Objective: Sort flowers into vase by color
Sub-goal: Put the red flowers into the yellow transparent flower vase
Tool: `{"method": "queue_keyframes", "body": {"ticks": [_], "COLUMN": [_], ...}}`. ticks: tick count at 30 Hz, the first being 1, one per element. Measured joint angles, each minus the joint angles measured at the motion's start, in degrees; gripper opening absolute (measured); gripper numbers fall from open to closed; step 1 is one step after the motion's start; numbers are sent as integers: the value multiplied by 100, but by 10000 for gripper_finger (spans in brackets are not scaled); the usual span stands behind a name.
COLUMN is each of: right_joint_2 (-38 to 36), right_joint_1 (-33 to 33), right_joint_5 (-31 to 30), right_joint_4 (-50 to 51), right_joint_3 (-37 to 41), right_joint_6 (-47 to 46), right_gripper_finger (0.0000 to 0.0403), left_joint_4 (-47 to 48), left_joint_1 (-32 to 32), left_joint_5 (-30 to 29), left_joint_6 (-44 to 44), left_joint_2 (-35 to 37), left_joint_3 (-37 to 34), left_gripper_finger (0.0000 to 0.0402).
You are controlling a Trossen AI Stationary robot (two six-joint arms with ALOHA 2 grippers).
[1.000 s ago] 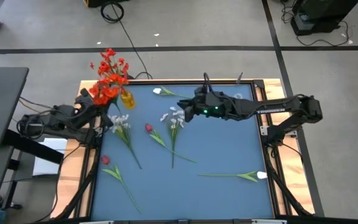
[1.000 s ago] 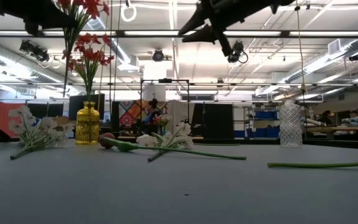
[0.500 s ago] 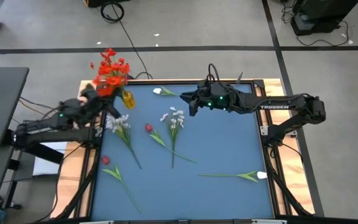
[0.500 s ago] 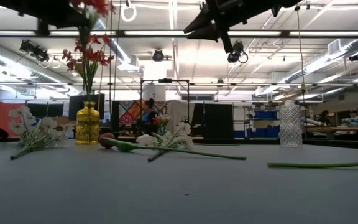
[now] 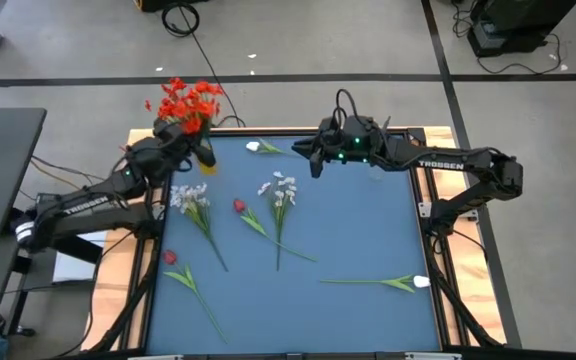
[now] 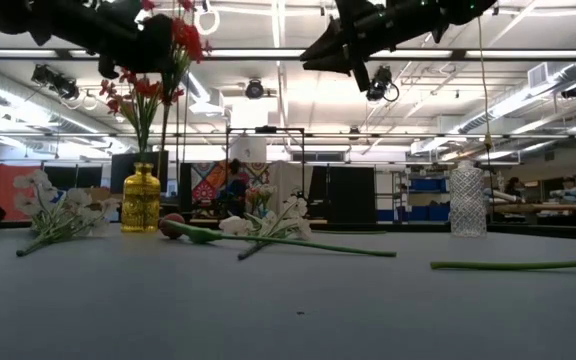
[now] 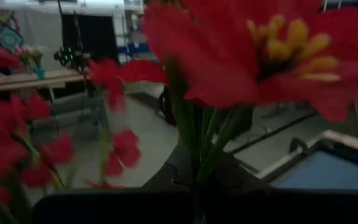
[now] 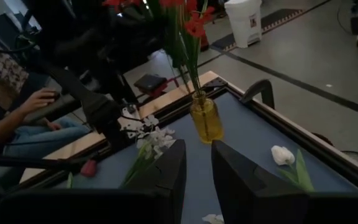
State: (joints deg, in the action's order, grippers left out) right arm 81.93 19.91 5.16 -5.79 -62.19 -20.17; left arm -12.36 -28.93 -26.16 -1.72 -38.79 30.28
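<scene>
red flowers [image 5: 186, 101] – yellow centres, thin green stems – in left gripper [image 5: 190, 140]

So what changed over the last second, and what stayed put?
The left gripper, shut on a red flower, carried it from beside the table's left edge up to the yellow vase. The right gripper, holding nothing, drew back toward the table's far edge, away from the white flowers. The flowers lying on the blue table and the clear vase did not move.

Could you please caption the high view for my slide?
Left pincer holds red flowers above yellow vase; other flowers lie on the table.
</scene>
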Motion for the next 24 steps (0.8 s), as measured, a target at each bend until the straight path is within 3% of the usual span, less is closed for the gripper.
{"method": "queue_keyframes", "body": {"ticks": [4, 13, 24], "right_joint_2": [2, 2, 2], "right_joint_1": [250, 830, 1177], "right_joint_5": [281, 944, 1148], "right_joint_4": [35, 37, 34], "right_joint_3": [0, 0, 0], "right_joint_6": [85, 86, 131], "right_gripper_finger": [85, 85, 85], "left_joint_4": [-77, 499, 1024], "left_joint_1": [-382, -896, -1227], "left_joint_5": [328, 334, 348], "left_joint_6": [-168, -114, 131], "left_joint_2": [33, 103, 95], "left_joint_3": [193, 311, 308], "left_gripper_finger": [8, 8, 8]}}
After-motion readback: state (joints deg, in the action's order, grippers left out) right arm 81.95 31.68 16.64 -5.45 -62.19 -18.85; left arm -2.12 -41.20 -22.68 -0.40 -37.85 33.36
